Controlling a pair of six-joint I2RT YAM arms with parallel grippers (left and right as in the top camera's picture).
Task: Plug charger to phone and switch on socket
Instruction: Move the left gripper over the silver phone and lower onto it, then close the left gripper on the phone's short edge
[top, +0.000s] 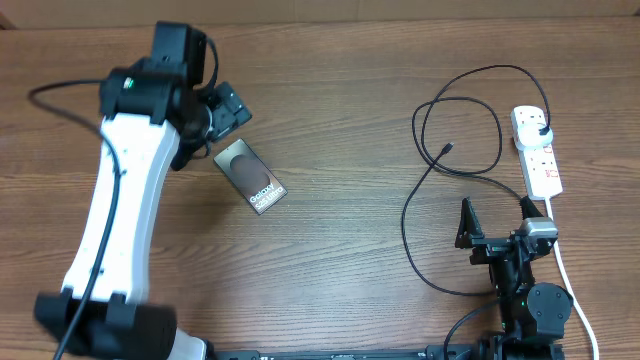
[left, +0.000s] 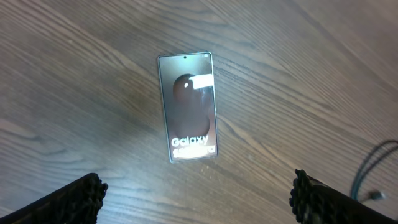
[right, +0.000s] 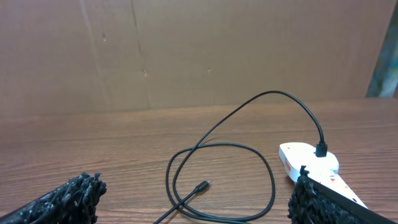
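Note:
The phone lies flat on the wooden table, face up with white "Galaxy" lettering; it also shows in the left wrist view. My left gripper hovers just beyond its far end, open and empty. The charger is a black cable looped on the right side of the table. Its free connector tip lies inside the loop and its plug sits in the socket. My right gripper is open and empty near the front edge, facing the cable, tip and socket.
The socket's white cord runs toward the front right edge past my right arm. A brown cardboard wall stands behind the table. Bare wood lies between the phone and the cable.

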